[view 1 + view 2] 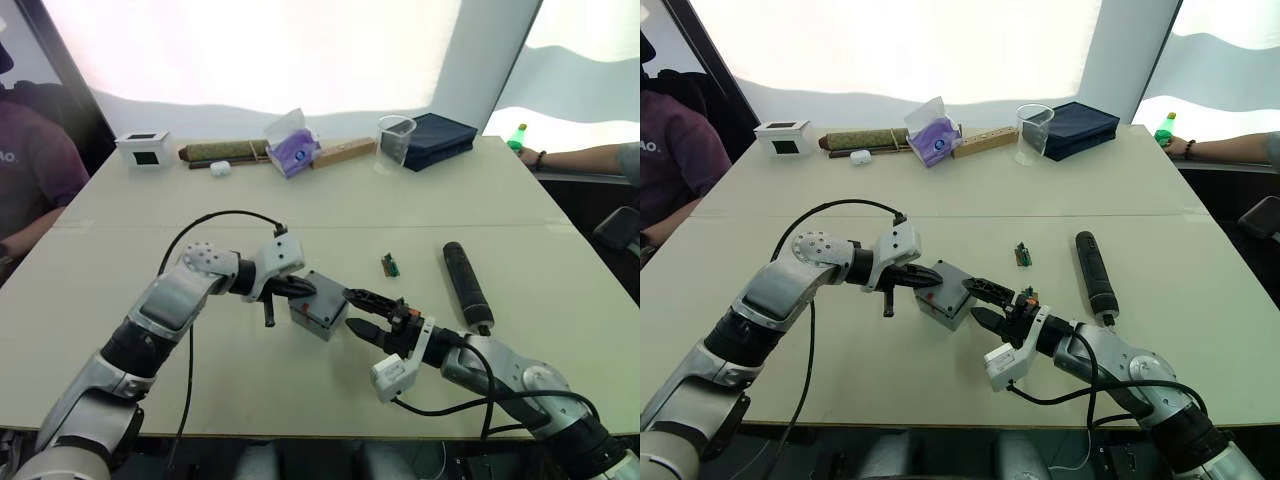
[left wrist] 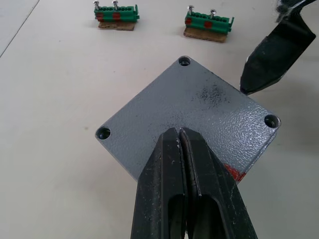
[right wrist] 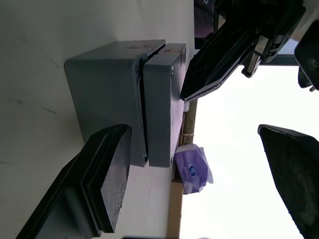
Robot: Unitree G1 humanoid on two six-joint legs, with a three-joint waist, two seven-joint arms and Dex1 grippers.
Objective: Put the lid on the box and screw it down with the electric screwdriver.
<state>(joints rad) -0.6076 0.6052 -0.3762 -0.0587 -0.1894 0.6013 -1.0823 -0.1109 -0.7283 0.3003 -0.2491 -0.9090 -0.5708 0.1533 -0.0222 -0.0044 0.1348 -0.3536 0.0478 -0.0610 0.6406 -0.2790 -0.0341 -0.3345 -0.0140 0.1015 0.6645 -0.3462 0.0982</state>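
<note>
While my closed left hand is pressing the lid onto the box and my open right hand is hovering beside, any nudge risks misaligning them.

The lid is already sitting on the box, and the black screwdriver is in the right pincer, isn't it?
Not quite. The lid does sit on the box, but the head view shows the screwdriver lying on the table, while the right pincer is open beside the box.

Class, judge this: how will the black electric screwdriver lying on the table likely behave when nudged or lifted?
The electric screwdriver is a smooth cylinder lying flat on the table, so it probably rolls if nudged sideways. It looks rigid, and its thick body may feel fairly heavy.
</note>
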